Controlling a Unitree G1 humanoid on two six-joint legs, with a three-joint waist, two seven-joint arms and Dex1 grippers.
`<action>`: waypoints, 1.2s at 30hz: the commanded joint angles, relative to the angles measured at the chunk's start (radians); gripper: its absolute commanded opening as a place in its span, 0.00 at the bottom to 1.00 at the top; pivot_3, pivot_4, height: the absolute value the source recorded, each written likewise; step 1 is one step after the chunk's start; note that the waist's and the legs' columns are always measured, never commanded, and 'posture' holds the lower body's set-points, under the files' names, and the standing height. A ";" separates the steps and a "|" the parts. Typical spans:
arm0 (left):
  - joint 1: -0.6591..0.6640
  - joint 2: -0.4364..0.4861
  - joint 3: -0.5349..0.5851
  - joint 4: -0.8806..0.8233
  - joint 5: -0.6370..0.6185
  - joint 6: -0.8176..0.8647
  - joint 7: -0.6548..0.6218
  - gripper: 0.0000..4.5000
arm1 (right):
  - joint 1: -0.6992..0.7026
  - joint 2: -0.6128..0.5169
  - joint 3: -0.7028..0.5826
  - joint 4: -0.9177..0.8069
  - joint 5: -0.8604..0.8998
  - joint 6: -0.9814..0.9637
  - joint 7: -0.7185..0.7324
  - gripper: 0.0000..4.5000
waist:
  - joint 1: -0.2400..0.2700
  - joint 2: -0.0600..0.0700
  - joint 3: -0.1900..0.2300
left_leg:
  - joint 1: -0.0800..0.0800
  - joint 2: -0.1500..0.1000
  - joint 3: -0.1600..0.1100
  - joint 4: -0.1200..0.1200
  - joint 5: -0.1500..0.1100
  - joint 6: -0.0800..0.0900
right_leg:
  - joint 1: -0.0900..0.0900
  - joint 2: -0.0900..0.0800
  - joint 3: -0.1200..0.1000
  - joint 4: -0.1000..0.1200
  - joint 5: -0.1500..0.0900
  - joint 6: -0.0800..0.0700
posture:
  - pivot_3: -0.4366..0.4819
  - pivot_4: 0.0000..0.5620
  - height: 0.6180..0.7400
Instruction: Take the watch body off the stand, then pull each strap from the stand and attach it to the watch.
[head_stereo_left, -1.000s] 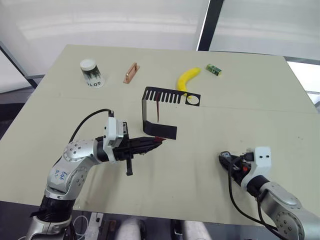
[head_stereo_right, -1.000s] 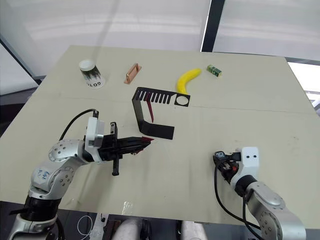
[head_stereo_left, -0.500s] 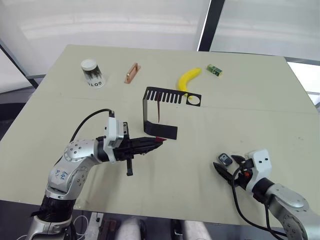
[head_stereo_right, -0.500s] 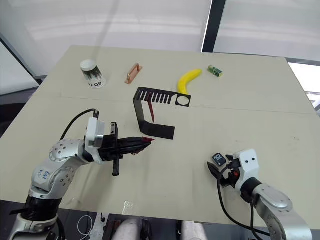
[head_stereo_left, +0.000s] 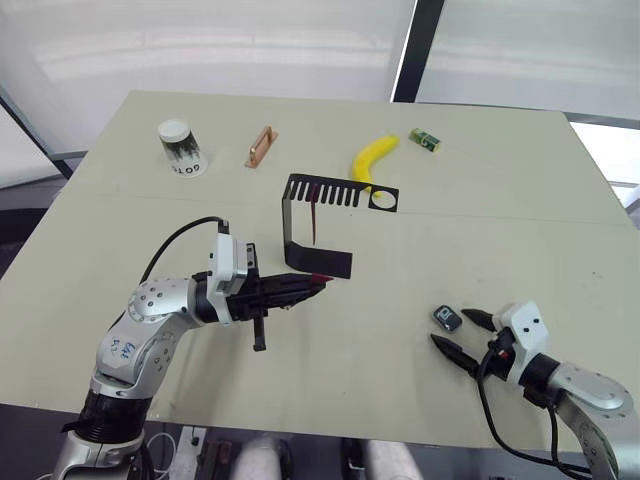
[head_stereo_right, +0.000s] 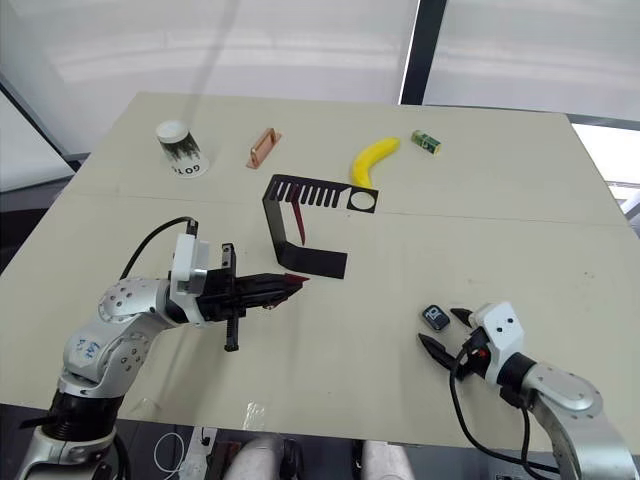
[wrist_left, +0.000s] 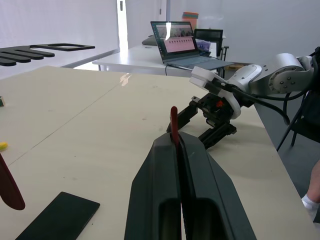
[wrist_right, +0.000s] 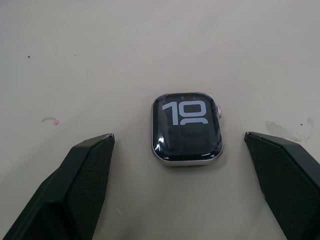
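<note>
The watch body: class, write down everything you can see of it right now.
The watch body is a small rounded-rectangular case with a pale metallic-looking rim, a glossy black screen showing large pale digits, and a small crown on one side. It lies flat, screen up, on the beige table, off the stand and with no strap attached. The right tool is open, one finger on each side of the watch body, neither touching it. Only the table touches it.

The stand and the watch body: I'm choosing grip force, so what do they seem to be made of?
The stand looks like thin bent sheet metal with a matte black finish: sharp folds, cut slots. The watch body appears to have a glossy glass face, which reflects light, and a smooth, pale metal-looking rim; that could be plastic.
</note>
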 joint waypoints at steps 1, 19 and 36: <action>-0.007 0.003 0.004 -0.016 -0.010 0.000 -0.006 0.00 | -0.019 -0.008 0.034 0.038 -0.018 -0.019 0.041 0.99 | 0.000 0.000 0.000 | 0.000 0.000 0.000 0.000 0.000 0.000 | 0.000 0.000 0.000 0.000 0.000 0.000 | 0.48 0.27 0.88; -0.006 -0.001 0.005 -0.023 -0.009 0.008 0.004 0.00 | -0.022 -0.030 0.039 0.071 -0.027 -0.019 0.062 0.99 | 0.002 -0.001 0.000 | 0.001 0.000 0.000 0.001 0.000 0.000 | 0.001 0.000 0.000 0.001 0.000 0.000 | 0.48 0.27 0.88; -0.005 -0.003 0.004 -0.024 -0.007 0.006 0.004 0.00 | 0.001 -0.026 0.039 0.080 -0.028 -0.033 0.066 0.99 | 0.007 -0.001 -0.001 | 0.001 0.000 0.000 0.001 0.000 0.000 | 0.001 0.000 0.000 0.001 0.000 0.000 | 0.48 0.27 0.88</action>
